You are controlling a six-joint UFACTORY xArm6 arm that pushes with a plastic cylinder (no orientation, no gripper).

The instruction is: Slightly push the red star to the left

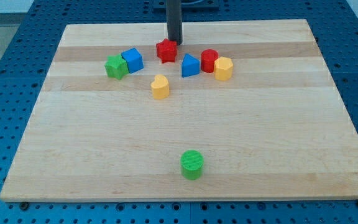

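No jaws here, so nothing to report as open or closed: only a straight dark rod ending in my tip [175,42]. Tip down on the desk [185,137], just beside the red star [166,50], at its upper-right corner and seemingly touching or nearly so. Best done, by judgement, with a short, slow slide toward the view's left, contact kept on the star's right flank rather than its top corner, so the piece travels straight instead of spinning. Stopping early advised: blue cube [132,60] and green star [115,66] sit further left of the tip, near enough for an overlong push to reach them.

Red star: matte, ridged plastic, pointed outline, low and flat-topped. Below-right of the tip, a blue triangular block [190,65], then a red cylinder [209,60] touching a yellow hexagonal block [223,68]. Below the tip, a yellow heart-like block [160,86], lobed on top. Far below, near the desk's bottom edge, a green cylinder [192,164] with a striped top. Desk of pale wooden planks, smooth, with visible grain, probably low in friction.
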